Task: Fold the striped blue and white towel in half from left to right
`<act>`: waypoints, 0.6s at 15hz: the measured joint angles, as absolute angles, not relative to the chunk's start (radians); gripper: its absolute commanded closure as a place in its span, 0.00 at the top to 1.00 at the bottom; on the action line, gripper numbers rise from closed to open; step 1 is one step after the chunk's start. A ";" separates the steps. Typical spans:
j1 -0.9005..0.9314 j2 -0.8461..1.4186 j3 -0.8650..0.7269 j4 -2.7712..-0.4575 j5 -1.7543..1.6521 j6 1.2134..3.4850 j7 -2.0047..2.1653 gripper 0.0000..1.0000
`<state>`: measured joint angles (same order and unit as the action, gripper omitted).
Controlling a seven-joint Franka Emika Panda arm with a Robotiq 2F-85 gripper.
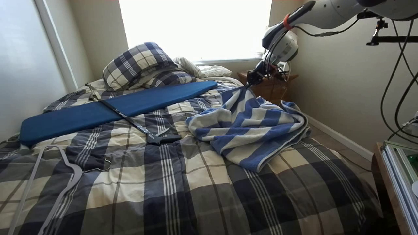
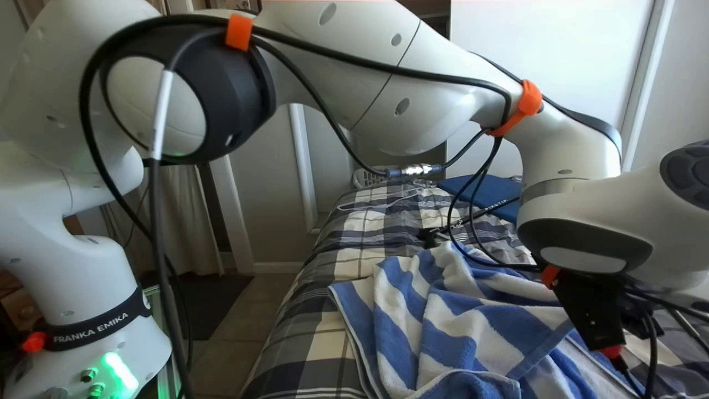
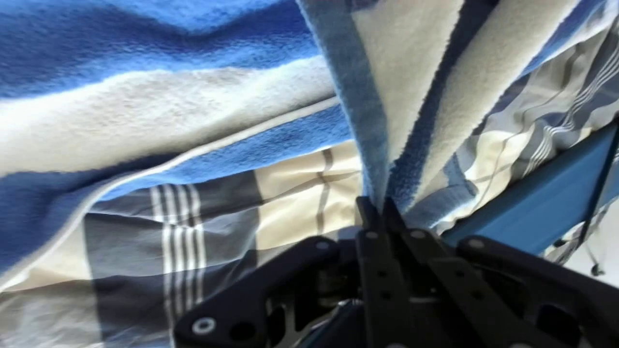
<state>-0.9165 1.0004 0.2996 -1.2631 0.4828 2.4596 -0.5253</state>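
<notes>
The striped blue and white towel lies rumpled on the bed, with one part drawn up to a peak. It also shows in an exterior view below the arm and in the wrist view. My gripper is above the towel's far side, shut on its edge. In the wrist view the closed fingertips pinch the blue border, and the cloth hangs in folds from them. The rest of the towel rests on the bedspread. In an exterior view the arm's wrist hides the fingertips.
The plaid bedspread covers the bed. A long blue ironing board lies across it, with a black grabber tool over it. A white hanger lies at the near left. Plaid pillows stand by the window. A wooden nightstand stands behind the gripper.
</notes>
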 measured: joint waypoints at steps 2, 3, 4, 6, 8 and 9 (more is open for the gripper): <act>-0.948 0.972 0.297 -1.354 0.535 2.573 -0.523 0.01; -0.963 0.960 0.298 -1.402 0.566 2.632 -0.523 0.01; -0.980 0.949 0.300 -1.451 0.601 2.694 -0.525 0.04; -1.016 0.927 0.315 -1.540 0.666 2.797 -0.539 0.04; -1.034 0.909 0.326 -1.585 0.681 2.827 -0.542 0.04; -1.035 0.901 0.328 -1.596 0.685 2.830 -0.542 0.04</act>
<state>-1.0354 0.9014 0.3278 -1.5956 0.6848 2.8300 -0.5421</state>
